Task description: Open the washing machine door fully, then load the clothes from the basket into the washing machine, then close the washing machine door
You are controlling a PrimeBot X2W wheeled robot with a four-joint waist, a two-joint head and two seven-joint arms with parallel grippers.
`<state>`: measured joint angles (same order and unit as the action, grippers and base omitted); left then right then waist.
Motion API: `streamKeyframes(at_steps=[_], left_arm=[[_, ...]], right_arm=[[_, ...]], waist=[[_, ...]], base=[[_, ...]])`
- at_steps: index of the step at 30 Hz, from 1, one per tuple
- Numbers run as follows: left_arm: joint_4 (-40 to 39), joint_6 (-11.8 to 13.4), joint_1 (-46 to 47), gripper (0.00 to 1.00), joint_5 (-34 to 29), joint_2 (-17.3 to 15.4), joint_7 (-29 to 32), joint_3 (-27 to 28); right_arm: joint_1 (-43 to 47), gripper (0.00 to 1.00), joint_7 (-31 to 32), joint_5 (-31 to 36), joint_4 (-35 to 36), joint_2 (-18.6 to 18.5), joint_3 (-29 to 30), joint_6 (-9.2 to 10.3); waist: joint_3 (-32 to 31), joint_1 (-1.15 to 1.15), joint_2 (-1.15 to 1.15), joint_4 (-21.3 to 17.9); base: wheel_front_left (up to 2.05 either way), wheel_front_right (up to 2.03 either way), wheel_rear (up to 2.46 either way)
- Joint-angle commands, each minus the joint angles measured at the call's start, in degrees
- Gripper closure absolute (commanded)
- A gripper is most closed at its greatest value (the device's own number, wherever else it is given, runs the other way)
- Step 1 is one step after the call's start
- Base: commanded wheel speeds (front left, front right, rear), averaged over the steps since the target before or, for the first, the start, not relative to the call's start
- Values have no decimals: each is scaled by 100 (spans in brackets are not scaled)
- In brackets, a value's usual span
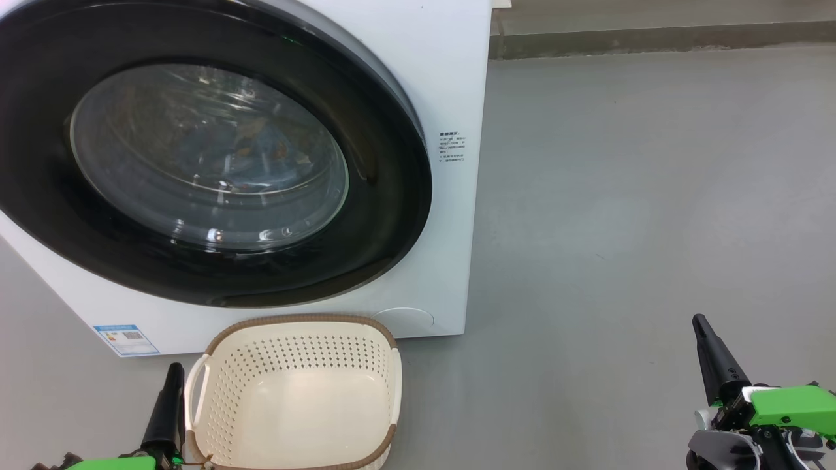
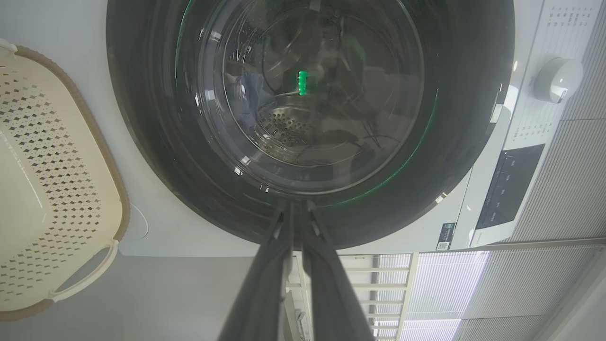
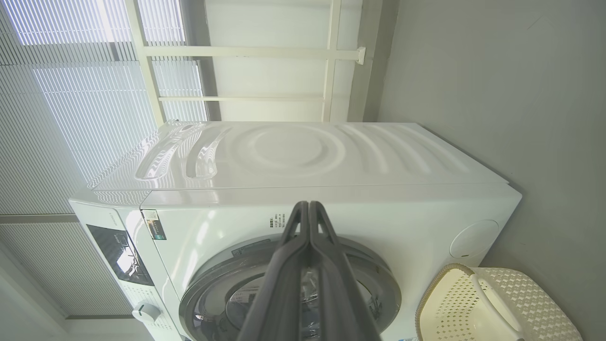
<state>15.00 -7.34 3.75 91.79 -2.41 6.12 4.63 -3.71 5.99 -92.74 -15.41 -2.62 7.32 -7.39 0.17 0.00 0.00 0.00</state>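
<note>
Nearest the head camera are the two grippers: the left gripper (image 1: 174, 378) at 7 o'clock and the right gripper (image 1: 704, 329) at 4 o'clock, each with its dark fingers pressed together and nothing between them. Just beside the left one, on the grey floor (image 1: 620, 196) at 6 o'clock, sits the basket (image 1: 297, 319), with no cloth in it. Beyond it, from 9 to 12 o'clock, the washing machine door (image 1: 392, 196) lies flat against the washing machine (image 1: 450, 72). Through the glass a bluish bundle with orange flecks, most likely the clothes (image 1: 261, 140), rests in the drum. By that layout the job looks finished or nearly so.

The risks I would judge from here are small but real. Whether the latch has caught cannot be told from these views, and a door merely resting on its gasket could swing open. A fold of cloth pinched at the gasket would cause just that, and the door's rim hides it. The left gripper stands so close to the basket's white handle (image 1: 193, 391) that a sweep toward 12 o'clock could hook it and drag the basket. In the left wrist view the closed fingers aim at the door's lower rim, so a forward push to test the latch, if too hard, would strike glossy plastic or the glass bowl. The right gripper, well apart over bare floor, threatens nothing.
</note>
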Motion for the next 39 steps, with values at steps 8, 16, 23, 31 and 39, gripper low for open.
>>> streamKeyframes(at_steps=[8, 16, 23, 31, 39], left_arm=[[-94, -14, 245, 100, 37, -51, 37, 190], [-94, -14, 245, 100, 36, -50, 38, 191], [-95, -14, 245, 100, 36, -50, 38, 191], [-95, -14, 245, 100, 35, -49, 38, 192], [-95, -14, 245, 100, 35, -49, 39, 192]], right_arm=[[-246, 100, 26, 34, 139, -50, -109, -10], [-247, 100, 29, 37, 139, -47, -105, -10], [-247, 100, 32, 40, 138, -45, -102, -10], [-247, 100, 34, 42, 138, -43, -99, -10], [-248, 100, 37, 45, 138, -41, -96, -10]], waist=[[0, 0, 0, 0], [0, 0, 0, 0], [0, 0, 0, 0], [0, 0, 0, 0], [0, 0, 0, 0]], base=[[0, 0, 0], [0, 0, 0], [0, 0, 0], [0, 0, 0], [0, 0, 0]])
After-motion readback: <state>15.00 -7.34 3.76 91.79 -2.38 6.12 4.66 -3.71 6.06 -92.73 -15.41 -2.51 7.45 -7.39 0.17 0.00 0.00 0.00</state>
